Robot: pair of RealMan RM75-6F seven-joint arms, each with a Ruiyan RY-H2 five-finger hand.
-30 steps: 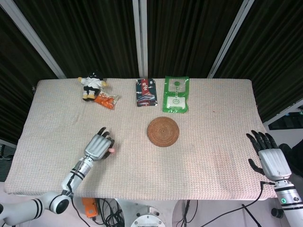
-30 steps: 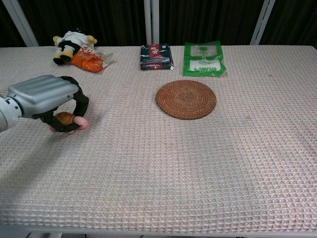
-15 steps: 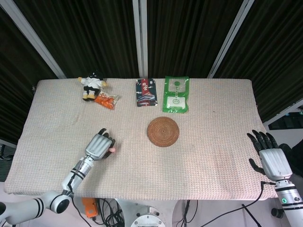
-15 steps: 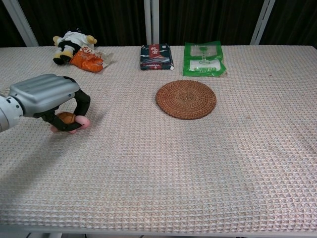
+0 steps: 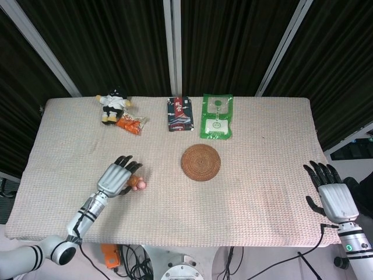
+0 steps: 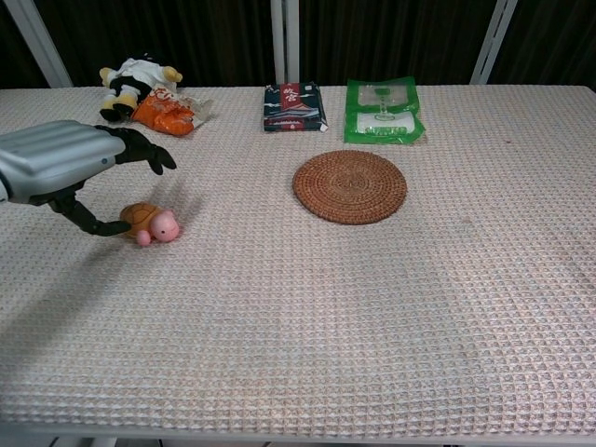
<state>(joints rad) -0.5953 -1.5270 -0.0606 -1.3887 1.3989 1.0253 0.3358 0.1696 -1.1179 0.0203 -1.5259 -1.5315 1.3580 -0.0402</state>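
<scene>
A small pink and brown turtle toy (image 6: 151, 222) (image 5: 138, 184) lies on the woven table cloth (image 5: 256, 175). My left hand (image 6: 70, 168) (image 5: 116, 177) hovers just left of it with fingers spread; the thumb tip sits close beside the toy's shell, and nothing is held. My right hand (image 5: 330, 189) hangs off the table's right edge, fingers spread and empty; the chest view does not show it. A round woven coaster (image 6: 350, 186) (image 5: 200, 162) lies at mid-table.
Along the far edge lie a plush figure (image 5: 113, 104) (image 6: 130, 77), an orange snack packet (image 5: 130, 124) (image 6: 164, 113), a dark packet (image 5: 180, 114) (image 6: 292, 106) and a green packet (image 5: 217, 116) (image 6: 382, 110).
My left hand opened its fingers and let go of the turtle toy, which now lies on the cloth. The hand drew back slightly to the left. The right hand stayed put.
</scene>
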